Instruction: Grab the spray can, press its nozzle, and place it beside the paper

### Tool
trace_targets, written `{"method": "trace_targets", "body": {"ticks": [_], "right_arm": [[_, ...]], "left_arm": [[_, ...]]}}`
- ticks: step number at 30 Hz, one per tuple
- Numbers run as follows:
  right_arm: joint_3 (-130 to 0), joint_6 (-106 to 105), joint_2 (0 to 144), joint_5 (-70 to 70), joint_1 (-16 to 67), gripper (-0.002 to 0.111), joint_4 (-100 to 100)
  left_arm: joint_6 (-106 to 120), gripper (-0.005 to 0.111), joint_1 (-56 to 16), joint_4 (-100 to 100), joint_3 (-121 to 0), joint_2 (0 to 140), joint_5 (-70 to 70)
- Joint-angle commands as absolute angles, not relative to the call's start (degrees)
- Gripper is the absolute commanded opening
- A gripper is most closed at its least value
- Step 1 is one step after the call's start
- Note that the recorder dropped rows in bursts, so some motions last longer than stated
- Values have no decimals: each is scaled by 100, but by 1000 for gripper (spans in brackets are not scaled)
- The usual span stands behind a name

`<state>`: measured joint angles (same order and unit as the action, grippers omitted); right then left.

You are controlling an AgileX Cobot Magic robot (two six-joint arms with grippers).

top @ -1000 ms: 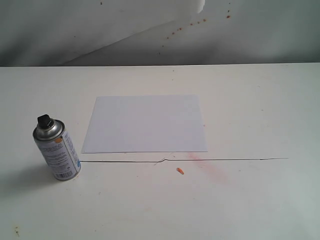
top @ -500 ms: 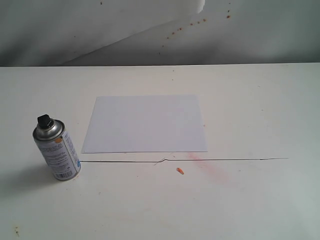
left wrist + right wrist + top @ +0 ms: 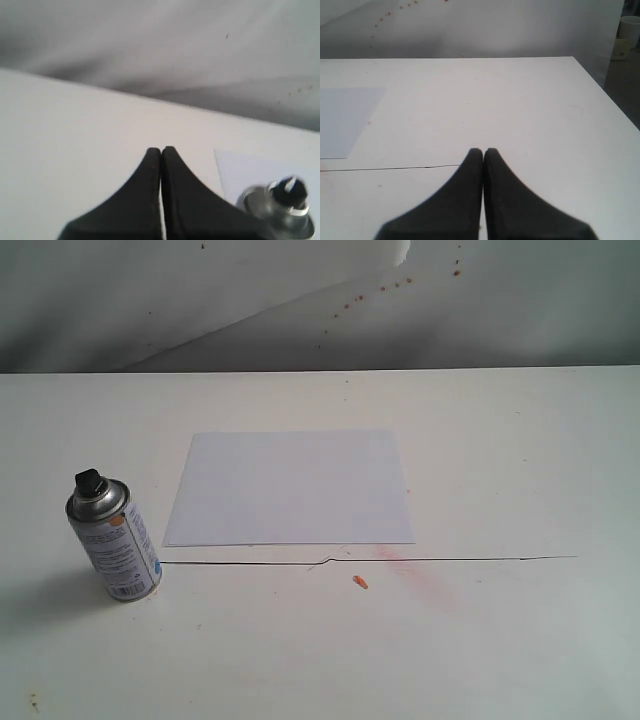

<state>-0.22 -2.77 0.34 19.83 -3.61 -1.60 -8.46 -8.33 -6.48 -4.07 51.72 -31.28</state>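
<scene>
While left pincer [image 3: 161, 150] and right pincer [image 3: 483, 151] sit closed, empty | spray can [image 3: 122, 545]: 1 | nozzle [image 3: 90, 481]: 1 | paper [image 3: 290, 488]: 1

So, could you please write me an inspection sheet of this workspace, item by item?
Surface: white table, with a thin dark line across it, a small orange fleck and a faint reddish smear.
Job's things: spray can upright, left of the paper in the exterior view, apart from it; black nozzle on top; paper flat and blank.
Clutter: nothing seen beyond the fleck.
Grippers: left gripper shut, empty; right gripper shut, empty.
Cables: nothing seen.
Surroundings: grey backdrop with small reddish spots.
</scene>
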Motion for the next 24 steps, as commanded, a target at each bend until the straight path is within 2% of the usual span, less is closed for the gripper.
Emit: {"method": "trace_targets", "body": {"ticks": [1,8,17,24], "right_arm": [[0,-277,0,1954,-403,0,-89],[0,-277,0,1954,-403,0,-89],[0,-277,0,1954,-403,0,-89],[0,-277,0,1954,-403,0,-89]], "left_arm": [[-1193,0,-871,-204,-79,6172,-3379],[-1193,0,-871,1829,-67,6613,-3613],[-1665,1,-871,2915,-67,6668,-3649],[-1865,4,-871,3086,-67,7437,-4135]]}}
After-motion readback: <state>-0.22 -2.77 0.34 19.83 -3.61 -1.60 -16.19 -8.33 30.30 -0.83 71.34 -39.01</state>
